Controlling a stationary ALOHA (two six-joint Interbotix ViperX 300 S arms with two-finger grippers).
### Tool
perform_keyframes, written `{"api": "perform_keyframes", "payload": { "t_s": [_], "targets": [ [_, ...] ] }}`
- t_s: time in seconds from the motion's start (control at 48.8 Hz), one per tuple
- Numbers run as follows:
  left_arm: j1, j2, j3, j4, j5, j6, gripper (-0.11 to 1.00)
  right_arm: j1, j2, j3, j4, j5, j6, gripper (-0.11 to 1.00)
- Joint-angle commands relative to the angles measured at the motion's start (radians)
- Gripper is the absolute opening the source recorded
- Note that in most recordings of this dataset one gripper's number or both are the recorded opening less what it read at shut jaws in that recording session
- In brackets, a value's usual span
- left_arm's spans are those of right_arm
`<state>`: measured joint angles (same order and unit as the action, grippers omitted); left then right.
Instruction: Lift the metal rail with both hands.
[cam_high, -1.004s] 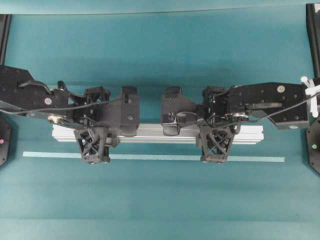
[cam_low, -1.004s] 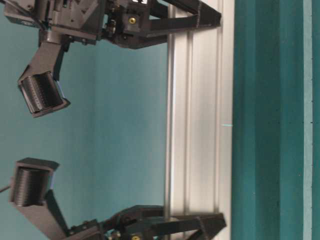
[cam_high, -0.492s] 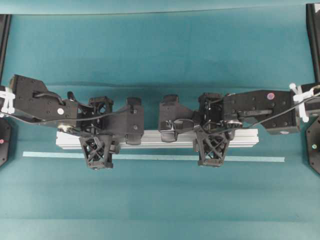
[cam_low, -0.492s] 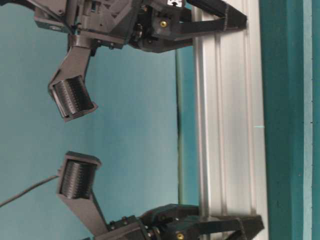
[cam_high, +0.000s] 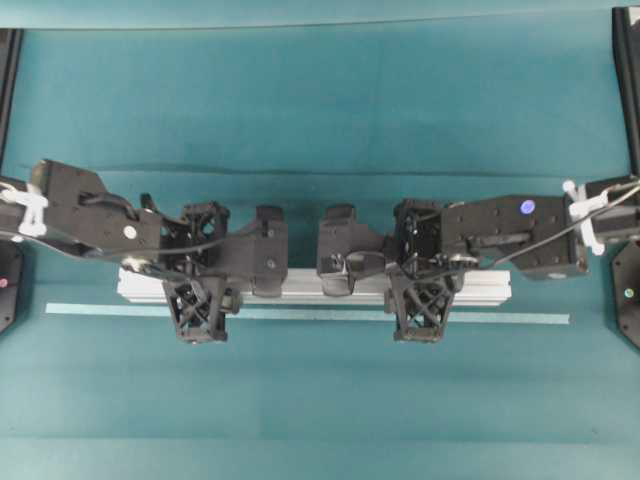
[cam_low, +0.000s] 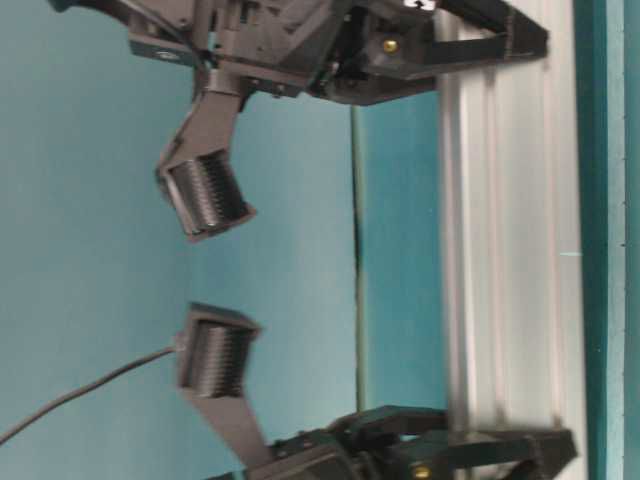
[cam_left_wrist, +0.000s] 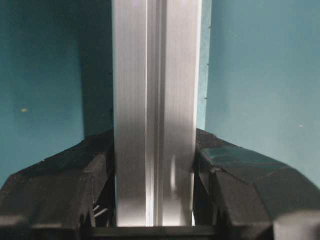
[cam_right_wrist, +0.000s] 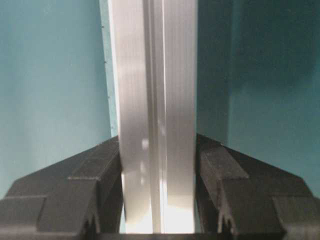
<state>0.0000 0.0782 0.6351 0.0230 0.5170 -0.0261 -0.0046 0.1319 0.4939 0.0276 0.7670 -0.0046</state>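
Both grippers, left (cam_high: 200, 305) and right (cam_high: 418, 305), clamp the rail (cam_high: 310, 285) near opposite ends, probably to keep it level above the tabletop (cam_high: 320, 400).

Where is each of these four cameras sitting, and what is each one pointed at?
Overhead: above the table, looking straight down on both arms, the left claw and right claw gripping the metal rail.
Table-level: low, side-on and rotated, showing the rail and both claws.
Left wrist: along the rail between its own fingers.
Right wrist: the same, its fingers flanking the rail.
All four share the rail.
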Motion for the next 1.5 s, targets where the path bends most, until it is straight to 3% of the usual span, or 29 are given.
{"api": "perform_keyframes", "payload": {
  "t_s": [0.0,1.475],
  "targets": [
    [-0.006,-0.003,-0.011,0.000,-0.005,0.000,0.37,0.008,0.003,-0.005,0.003,-0.003,-0.005,0.45],
    [-0.006,0.014,-0.005,0.003,-0.094,-0.020,0.37,0.009,0.017,0.028,0.003,-0.067,0.003,0.45]
  ]
}}
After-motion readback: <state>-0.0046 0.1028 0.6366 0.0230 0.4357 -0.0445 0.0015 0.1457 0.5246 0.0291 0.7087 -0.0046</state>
